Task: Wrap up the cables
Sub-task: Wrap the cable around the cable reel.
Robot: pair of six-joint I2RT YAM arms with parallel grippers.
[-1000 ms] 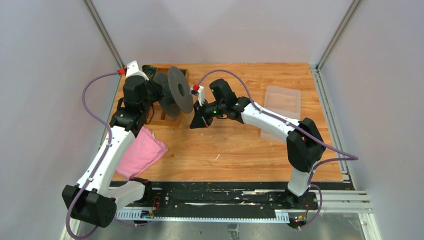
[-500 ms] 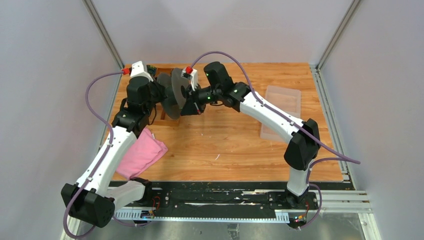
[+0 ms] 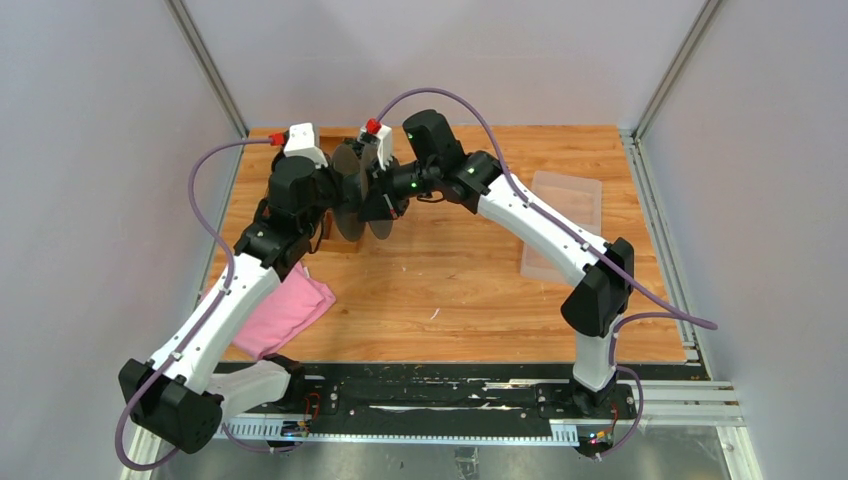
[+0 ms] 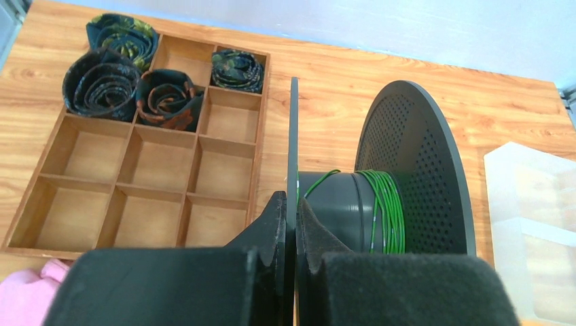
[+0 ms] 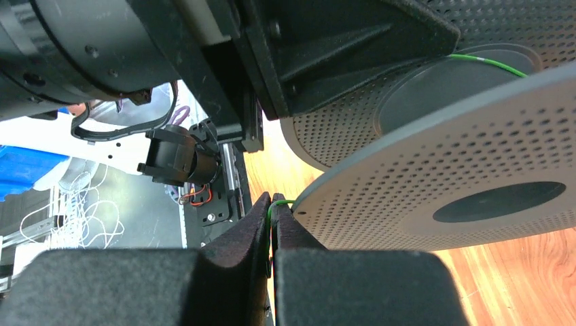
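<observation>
A dark grey spool [image 4: 414, 156] with two perforated flanges is held off the table. The thin green cable [image 4: 387, 210] is wound in several turns round its hub. My left gripper [image 4: 292, 210] is shut on the edge of the spool's near flange [image 4: 293, 136], one finger on each face. From above, this gripper [image 3: 335, 190] and the spool [image 3: 350, 195] sit over the tray's right side. My right gripper [image 5: 271, 207] is shut on a free stretch of the green cable [image 5: 280, 202], right beside the rim of a flange [image 5: 435, 156]. In the top view it [image 3: 378, 200] is pressed close to the spool.
A wooden tray [image 4: 122, 170] of compartments lies at the back left, with several rolled ties [image 4: 109, 75] in its far cells. A pink cloth [image 3: 285, 310] lies near the left arm. A clear plastic box [image 3: 565, 215] sits at the right.
My right arm has swung left and back, up to the spool, still pinching the cable. The left arm has carried the spool slightly right and turned it edge-on to the top camera.
</observation>
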